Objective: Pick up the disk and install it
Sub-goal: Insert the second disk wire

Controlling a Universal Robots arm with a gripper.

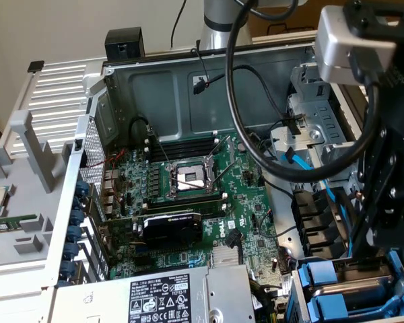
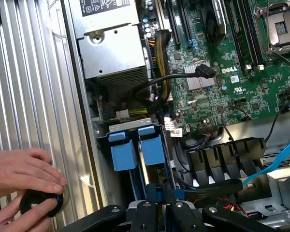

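The black gripper [image 2: 157, 212] hangs low over the drive bay at the corner of the open silver computer case [image 1: 188, 87], its jaws nearly closed on the edge of the disk [image 2: 144, 166], a thin silver-metal drive clipped in a bright blue plastic frame, standing on edge in the bay just beside a second blue plastic tray [image 2: 122, 153]. Seating it well likely means keeping the frame square to the bay rails and pressing straight down, clear of the black cables [image 2: 183, 79] near the green motherboard [image 1: 188, 195]. A person's hand [image 2: 21, 169] rests on the ribbed silver side panel [image 2: 34, 87], holding a black round object [image 2: 38, 203].
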